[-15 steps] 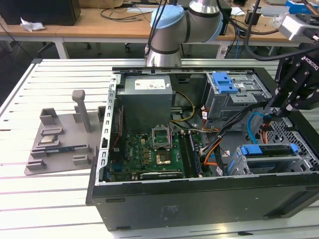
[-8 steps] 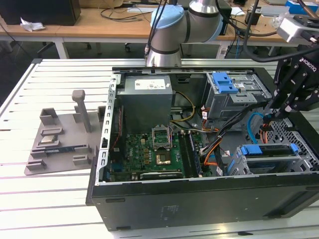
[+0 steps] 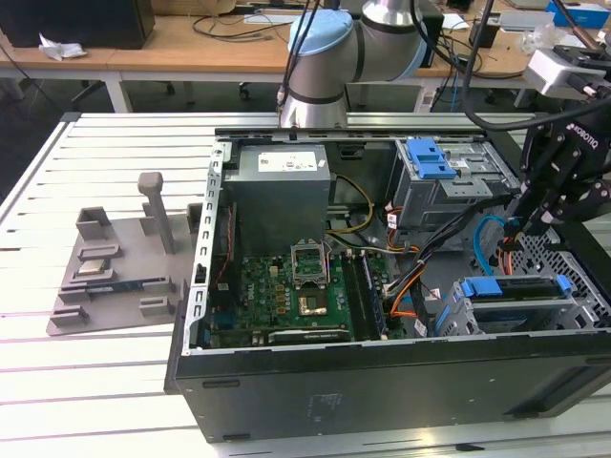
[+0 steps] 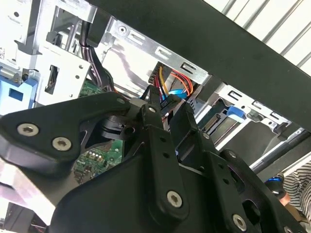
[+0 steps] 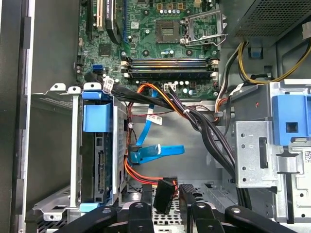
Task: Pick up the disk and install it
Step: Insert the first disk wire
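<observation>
The disk [image 5: 100, 167] sits seated in the drive cage [image 5: 73, 160] inside the computer case [image 3: 382, 382], blue rails showing. Just beside the cage, the claw [image 5: 166, 188] is clamped on a black cable connector [image 5: 165, 195] with red and orange wires.

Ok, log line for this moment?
gripper: shut on black cable connector | disk: sitting in drive cage | location: inside computer case
</observation>
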{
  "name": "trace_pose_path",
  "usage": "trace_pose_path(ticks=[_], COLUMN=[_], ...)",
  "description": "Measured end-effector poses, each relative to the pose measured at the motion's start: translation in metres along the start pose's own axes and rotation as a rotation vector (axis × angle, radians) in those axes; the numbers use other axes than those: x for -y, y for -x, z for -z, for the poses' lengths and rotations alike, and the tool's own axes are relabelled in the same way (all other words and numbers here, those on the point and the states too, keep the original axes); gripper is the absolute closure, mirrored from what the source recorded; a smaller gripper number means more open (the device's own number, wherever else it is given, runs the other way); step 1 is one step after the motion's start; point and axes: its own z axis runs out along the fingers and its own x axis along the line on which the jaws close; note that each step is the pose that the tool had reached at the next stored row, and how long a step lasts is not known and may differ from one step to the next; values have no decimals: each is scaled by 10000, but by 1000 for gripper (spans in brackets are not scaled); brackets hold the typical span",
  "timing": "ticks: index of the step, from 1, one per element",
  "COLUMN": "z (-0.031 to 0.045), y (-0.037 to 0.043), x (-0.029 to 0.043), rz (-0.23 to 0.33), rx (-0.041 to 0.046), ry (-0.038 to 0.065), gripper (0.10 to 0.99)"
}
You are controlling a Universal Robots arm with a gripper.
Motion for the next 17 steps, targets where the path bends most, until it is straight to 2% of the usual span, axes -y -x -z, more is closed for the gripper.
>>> trace_pose_path(ticks=[3, 4, 5, 6, 11, 13, 17], z=[0, 0, 0, 0, -2, -9, -21], y=[0, 0, 0, 0, -9, -84, -287], x=[0, 0, 0, 0, -6, -44, -56], rz=[0, 0, 0, 0, 1, 6, 17], rx=[-2, -3, -4, -5, -6, -8, -55], ry=[0, 1, 0, 0, 0, -2, -3], gripper=[741, 808, 808, 918, 922, 922, 922])
